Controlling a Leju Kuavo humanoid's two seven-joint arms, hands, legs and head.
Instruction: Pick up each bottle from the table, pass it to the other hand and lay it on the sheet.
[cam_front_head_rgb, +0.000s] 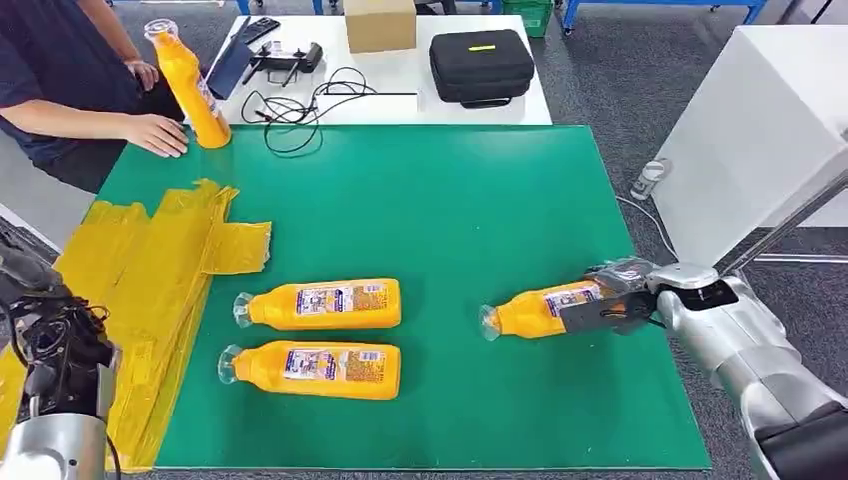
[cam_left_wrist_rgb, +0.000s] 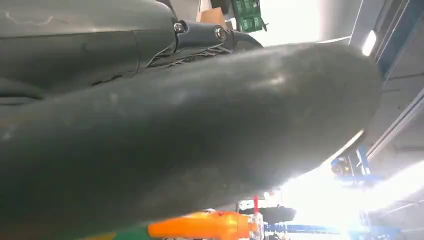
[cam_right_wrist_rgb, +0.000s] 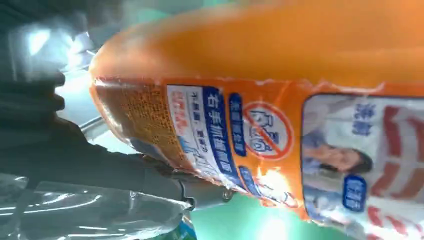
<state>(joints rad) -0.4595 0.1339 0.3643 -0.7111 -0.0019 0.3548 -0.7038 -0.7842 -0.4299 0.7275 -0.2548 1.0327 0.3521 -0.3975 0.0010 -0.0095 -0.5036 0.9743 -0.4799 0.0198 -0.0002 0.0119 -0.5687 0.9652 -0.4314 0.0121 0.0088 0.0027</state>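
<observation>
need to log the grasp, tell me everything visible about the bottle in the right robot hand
The orange bottle looks like plastic, with a clear cap end and a printed blue, white and red label. It lies on its side near the right edge of the green mat, cap toward the two other lying bottles. The right robot hand grips its base end.

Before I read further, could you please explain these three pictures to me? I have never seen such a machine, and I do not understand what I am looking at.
It is a humanoid robot with two silver arms and hands. The wide picture is from its head, looking down at a green table. The other two come from cameras at its wrists, so they look turned and very close. Its right hand grips one orange bottle, which the right wrist view shows large. Two more bottles lie flat beside a yellow sheet. The left hand waits over that sheet. A person at the far corner rests a hand beside another bottle, which stands upright.
</observation>
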